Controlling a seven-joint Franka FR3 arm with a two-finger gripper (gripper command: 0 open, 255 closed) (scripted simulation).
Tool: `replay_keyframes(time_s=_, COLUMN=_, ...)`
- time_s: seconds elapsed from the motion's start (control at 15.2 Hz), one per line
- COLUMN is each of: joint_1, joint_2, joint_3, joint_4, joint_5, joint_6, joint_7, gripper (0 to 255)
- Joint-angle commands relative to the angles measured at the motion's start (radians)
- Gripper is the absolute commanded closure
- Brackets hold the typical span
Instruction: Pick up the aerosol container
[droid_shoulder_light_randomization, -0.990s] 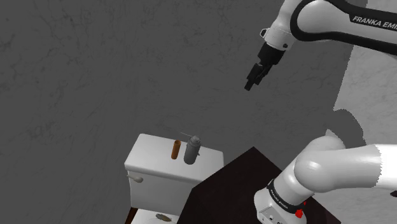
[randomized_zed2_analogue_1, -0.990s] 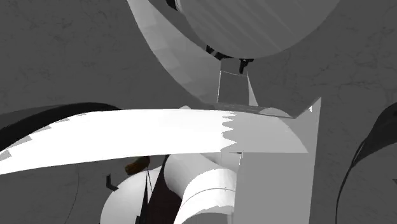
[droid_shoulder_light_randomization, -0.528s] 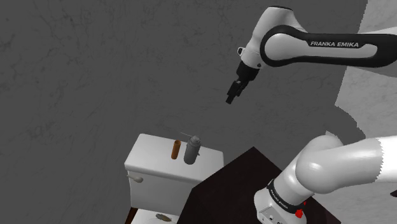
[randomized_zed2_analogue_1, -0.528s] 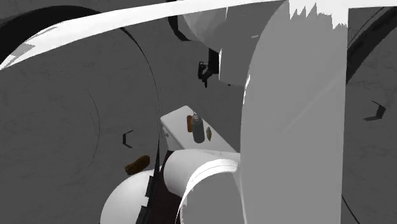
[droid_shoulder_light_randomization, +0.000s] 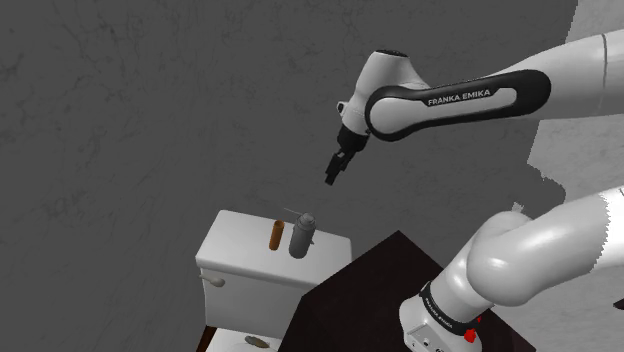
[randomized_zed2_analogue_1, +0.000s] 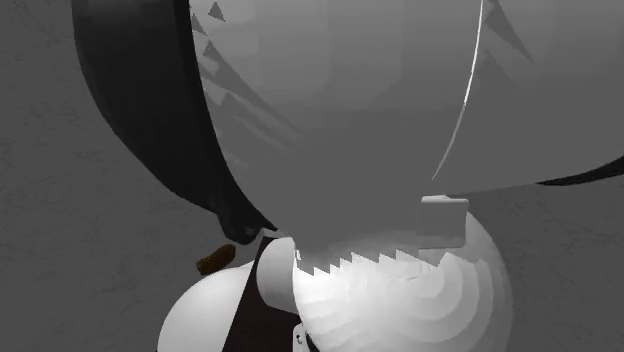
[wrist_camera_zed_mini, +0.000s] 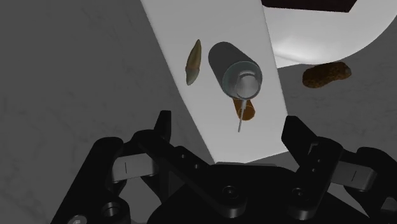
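The all-black gripper (droid_shoulder_light_randomization: 333, 176) hangs in the air above and to the shoulder view's right of the flat white toilet tank lid (droid_shoulder_light_randomization: 238, 248), well apart from everything on it. In the wrist view its 2 black fingers (wrist_camera_zed_mini: 164, 125) stand spread wide, with nothing between them but the lid far below; they hold and touch nothing. The grey cylindrical aerosol can (droid_shoulder_light_randomization: 301, 236) stands upright on that lid, about midway between its front and back edges. Seen from above in the wrist view, the can (wrist_camera_zed_mini: 234, 69) shows its round cap and a thin grey tube (wrist_camera_zed_mini: 240, 119) sticking out from the nozzle. Just beside the can stands a small brown cylinder (droid_shoulder_light_randomization: 276, 235), and on its other side lies a slim olive-tan pointed object (wrist_camera_zed_mini: 193, 62). A brown lumpy object (wrist_camera_zed_mini: 326, 74) lies off the lid, lower down.
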Motion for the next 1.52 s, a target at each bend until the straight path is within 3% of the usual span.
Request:
replay_keyframes(time_s=0.0, joint_1=0.011, joint_2=0.068, joint_3=0.013, joint_4=-0.003, joint_5=0.0, joint_6=0.073, joint_7=-0.004, gripper=0)
replay_keyframes(time_s=0.59, joint_1=0.046, joint_2=0.41, joint_3=0.072, joint_4=0.053, joint_5=-0.047, joint_6=0.349, joint_7=0.011, gripper=0)
replay_keyframes(time_s=1.25, joint_1=0.049, joint_2=0.535, joint_3=0.069, joint_4=0.05, joint_5=-0.097, joint_6=0.474, joint_7=0.046, gripper=0)
replay_keyframes(time_s=1.32, joint_1=0.05, joint_2=0.534, joint_3=0.069, joint_4=0.049, joint_5=-0.096, joint_6=0.474, joint_7=0.047, gripper=255)
replay_keyframes(time_s=1.45, joint_1=0.049, joint_2=0.535, joint_3=0.069, joint_4=0.05, joint_5=-0.097, joint_6=0.474, joint_7=0.046, gripper=255)
